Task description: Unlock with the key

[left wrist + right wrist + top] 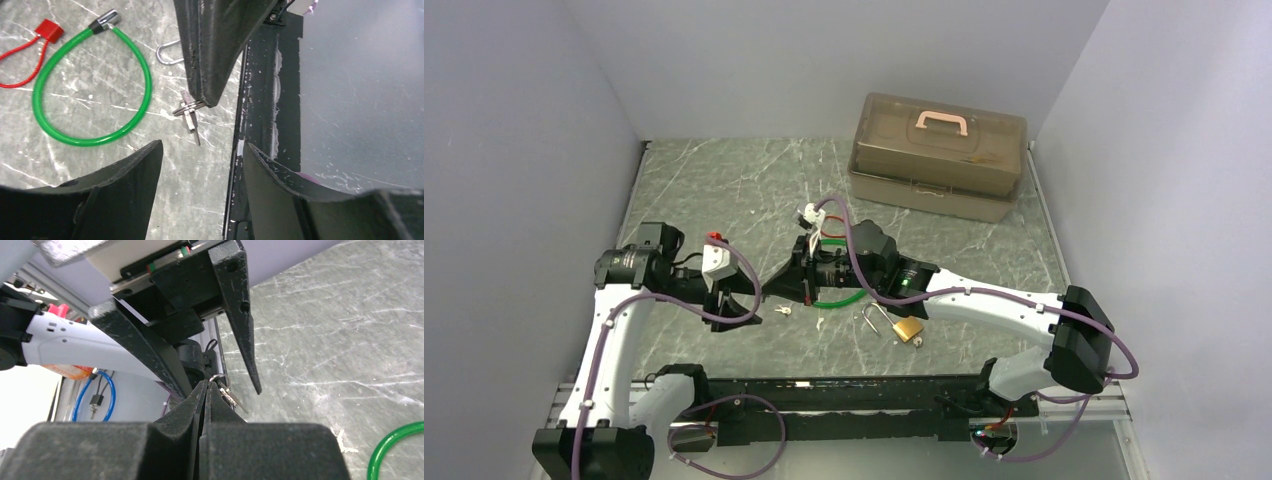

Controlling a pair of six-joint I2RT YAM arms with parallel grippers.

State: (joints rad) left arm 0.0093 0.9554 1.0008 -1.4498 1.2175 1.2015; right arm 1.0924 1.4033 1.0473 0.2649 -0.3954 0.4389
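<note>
We see a big grey table [724,190] with white walls [524,120] on three sides. In the far right corner sits a brown box [939,155] with a pink handle, well away from both arms. A black rail [844,385] runs along the near edge. The open room for moving is on the far left, between the arms and the back wall. The near middle is crowded.

The right arm [984,300] reaches across the middle, over a green loop [146,85] of cable. Next to the loop lies a thin red cord [48,30] with a red block on it. The padlock [908,328] lies flat on the table near the rail, just in front of the right arm and well apart from the key.

The right gripper [205,385] has its fingers pressed together. They pinch the ring of the little key [191,122], which hangs down high above the table. Its tip does not touch the table. The left gripper [202,147] has its fingers spread wide. It faces the key and does not touch it.
</note>
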